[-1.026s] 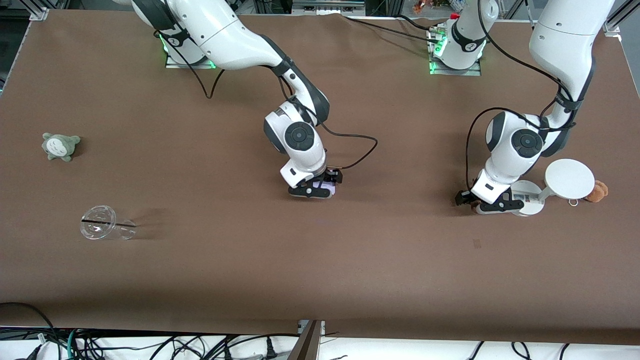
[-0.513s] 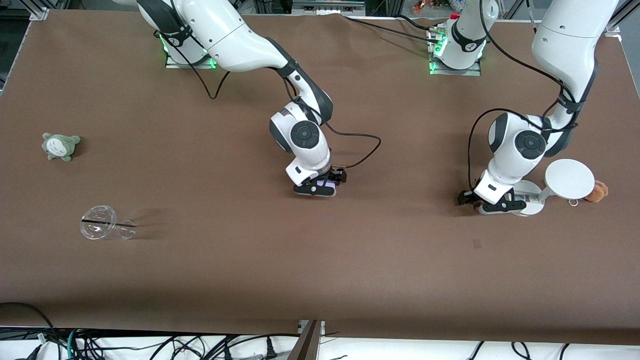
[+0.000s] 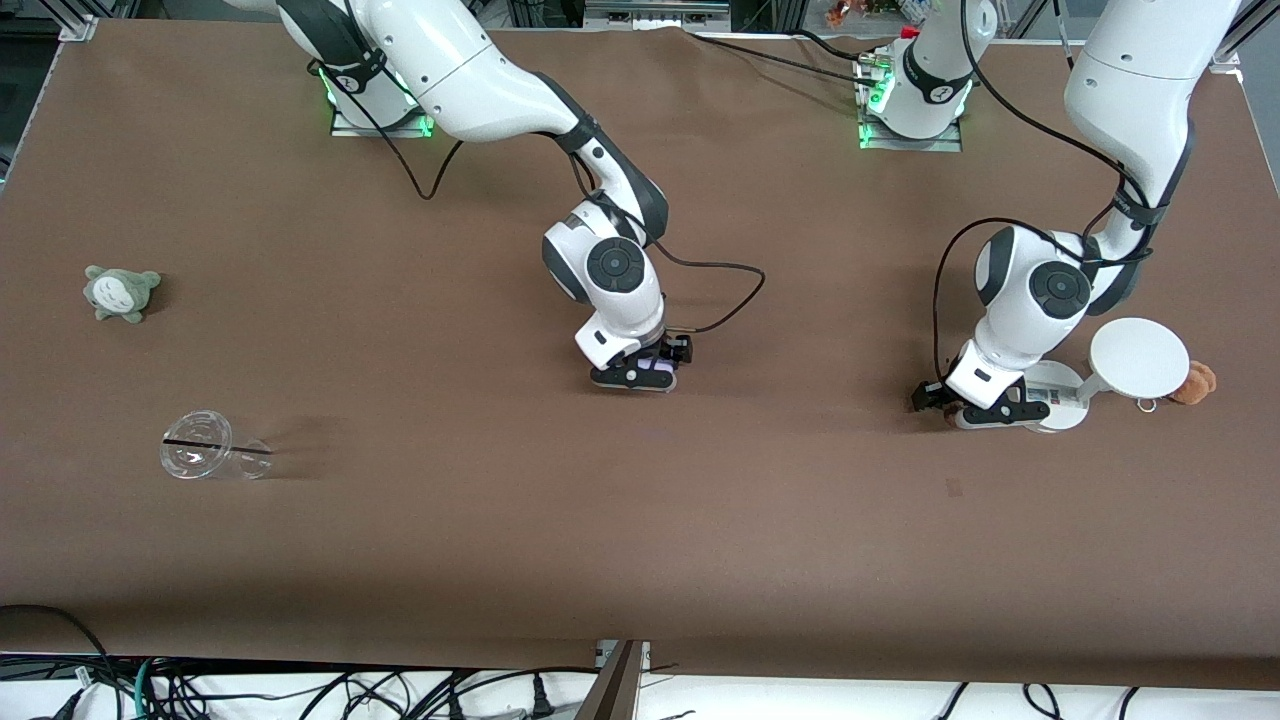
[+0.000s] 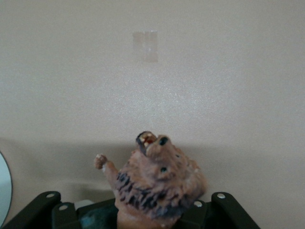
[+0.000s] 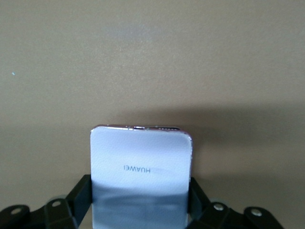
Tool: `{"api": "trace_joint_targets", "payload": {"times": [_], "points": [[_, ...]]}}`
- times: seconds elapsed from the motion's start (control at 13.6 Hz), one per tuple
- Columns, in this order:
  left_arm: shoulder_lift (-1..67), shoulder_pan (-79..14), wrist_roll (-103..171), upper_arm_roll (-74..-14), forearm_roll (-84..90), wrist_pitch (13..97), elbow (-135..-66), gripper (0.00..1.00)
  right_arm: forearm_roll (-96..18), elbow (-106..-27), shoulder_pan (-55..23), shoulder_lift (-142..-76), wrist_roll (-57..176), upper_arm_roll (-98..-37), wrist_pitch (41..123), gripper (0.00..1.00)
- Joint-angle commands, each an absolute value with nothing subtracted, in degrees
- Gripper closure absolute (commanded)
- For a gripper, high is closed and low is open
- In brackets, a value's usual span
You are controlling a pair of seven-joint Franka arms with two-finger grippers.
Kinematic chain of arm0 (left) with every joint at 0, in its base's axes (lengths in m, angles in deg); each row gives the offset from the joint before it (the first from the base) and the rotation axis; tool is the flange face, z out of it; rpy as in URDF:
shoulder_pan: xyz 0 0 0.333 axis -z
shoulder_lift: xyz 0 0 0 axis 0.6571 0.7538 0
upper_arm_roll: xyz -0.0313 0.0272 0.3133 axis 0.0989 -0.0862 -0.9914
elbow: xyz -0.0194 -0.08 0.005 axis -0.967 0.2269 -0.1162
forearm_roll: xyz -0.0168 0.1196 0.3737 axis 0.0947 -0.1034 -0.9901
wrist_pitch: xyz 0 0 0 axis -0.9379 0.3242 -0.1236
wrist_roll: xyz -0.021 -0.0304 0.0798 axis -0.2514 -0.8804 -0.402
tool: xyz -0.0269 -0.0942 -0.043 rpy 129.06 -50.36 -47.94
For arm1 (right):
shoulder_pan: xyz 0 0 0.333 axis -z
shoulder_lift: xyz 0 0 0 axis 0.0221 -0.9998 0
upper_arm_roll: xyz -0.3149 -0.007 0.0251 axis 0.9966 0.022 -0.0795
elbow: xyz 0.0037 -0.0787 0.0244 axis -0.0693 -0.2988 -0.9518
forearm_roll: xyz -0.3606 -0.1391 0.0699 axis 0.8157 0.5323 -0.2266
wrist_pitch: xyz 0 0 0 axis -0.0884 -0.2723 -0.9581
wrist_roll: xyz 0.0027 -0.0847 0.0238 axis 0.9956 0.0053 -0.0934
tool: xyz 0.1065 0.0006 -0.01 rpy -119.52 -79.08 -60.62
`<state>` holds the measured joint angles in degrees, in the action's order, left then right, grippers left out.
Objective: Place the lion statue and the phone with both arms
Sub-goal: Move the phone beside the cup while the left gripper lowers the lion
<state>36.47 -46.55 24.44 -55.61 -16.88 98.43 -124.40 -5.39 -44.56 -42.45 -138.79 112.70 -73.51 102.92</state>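
Note:
Low over the middle of the table, my right gripper (image 3: 640,378) is shut on the phone (image 3: 657,379). In the right wrist view the phone (image 5: 140,167) is a pale lavender-white slab, its two long edges pressed between the black fingers (image 5: 80,196). My left gripper (image 3: 985,410) hangs low at the left arm's end of the table, beside the white stand's base, and is shut on the lion statue (image 3: 948,409). In the left wrist view the reddish-brown lion statue (image 4: 159,183) sticks out between the jaws with its dark mane and open mouth showing.
A white stand (image 3: 1138,358) with a round disc stands right beside my left gripper. An orange-brown plush (image 3: 1196,383) lies next to it. A grey-green plush (image 3: 120,292) and a clear cup (image 3: 205,447) on its side are at the right arm's end. A small tape patch (image 3: 953,487) marks the cloth.
My right gripper has slid slightly toward the left arm's end and closed its fingers on the phone. The left gripper has barely moved, still holding the lion statue.

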Motion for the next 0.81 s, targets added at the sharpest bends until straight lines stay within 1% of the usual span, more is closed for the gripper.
{"api": "trace_joint_targets", "payload": {"times": [0.0,0.15,0.22,0.37,0.51,0.73], "points": [[36.3,-47.6,26.0,-54.9,-17.3,99.2,-124.6,1.0,-4.5,-43.3,-42.1,-137.7,111.6,-71.8,97.4,0.61],[36.3,-47.6,26.0,-54.9,-17.3,99.1,-124.5,0.99,-5.3,-43.3,-39.1,-135.1,107.7,-71.8,93.0,0.6],[36.3,-47.6,26.0,-54.9,-17.3,99.1,-124.5,0.89,-5.4,-43.8,-37.6,-133.6,103.8,-71.8,90.8,0.6],[36.3,-47.6,26.0,-54.9,-17.3,99.1,-124.5,0.79,-5.5,-44.1,-34.1,-131.2,94.9,-71.8,85.1,0.6],[36.3,-47.6,26.0,-54.9,-17.3,99.1,-124.4,0.74,-6.2,-46.2,-30.7,-128.4,87.7,-71.7,83.4,0.6],[36.3,-47.7,26.0,-54.9,-17.3,99.1,-124.4,0.72,-6.4,-52.6,-23.9,-123.7,74.4,-71.7,83.7,0.6]]}}
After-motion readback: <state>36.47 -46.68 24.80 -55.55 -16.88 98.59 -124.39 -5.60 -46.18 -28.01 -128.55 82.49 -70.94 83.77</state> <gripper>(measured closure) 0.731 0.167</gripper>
